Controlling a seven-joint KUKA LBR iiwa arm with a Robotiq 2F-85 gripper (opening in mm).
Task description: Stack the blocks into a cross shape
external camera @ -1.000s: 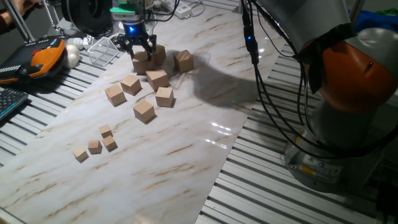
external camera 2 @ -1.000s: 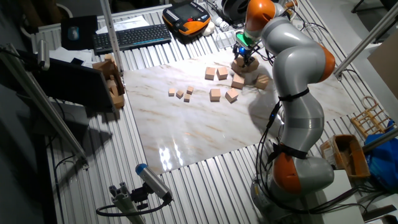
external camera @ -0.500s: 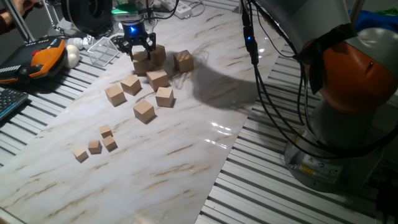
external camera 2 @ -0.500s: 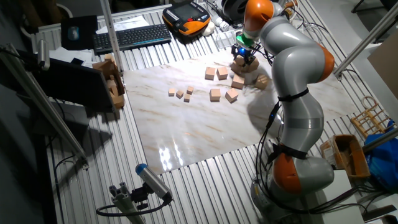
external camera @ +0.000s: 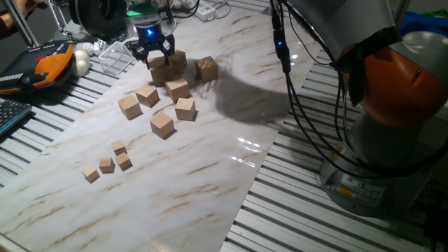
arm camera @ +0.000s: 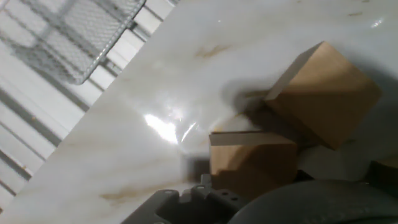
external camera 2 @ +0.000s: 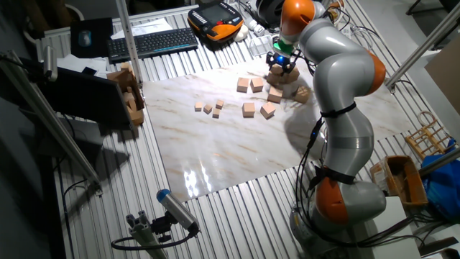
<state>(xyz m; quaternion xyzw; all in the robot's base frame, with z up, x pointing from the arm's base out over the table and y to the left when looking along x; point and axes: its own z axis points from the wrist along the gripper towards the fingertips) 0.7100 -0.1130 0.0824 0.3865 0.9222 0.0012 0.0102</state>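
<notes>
since the earlier frames your gripper (external camera: pixel 154 50) has risen a little, and the block (external camera: pixel 158 65) between its fingers (external camera: pixel 168 51) has come up with it. you now see the fingers closed to block width on that cube's sides, holding it just above another block (external camera: pixel 159 75) on the worktop (external camera: pixel 210 154). in the other fixed view the gripper (external camera 2: pixel 280 61) hangs over the same cluster (external camera 2: pixel 282 78).

in the hand view the held block (arm camera: pixel 252 158) sits right at the fingers, and a second block (arm camera: pixel 323 93) lies on the marble just beyond it, turned at an angle.

beside the fingers on one side stands a block (external camera: pixel 178 60), with another (external camera: pixel 206 68) farther out. nearer the camera than the fingers lie five more blocks (external camera: pixel 176 89) (external camera: pixel 147 94) (external camera: pixel 129 106) (external camera: pixel 185 108) (external camera: pixel 162 124), set apart from one another. well away from the fingers, four small cubes (external camera: pixel 112 161) sit in a loose group.
</notes>
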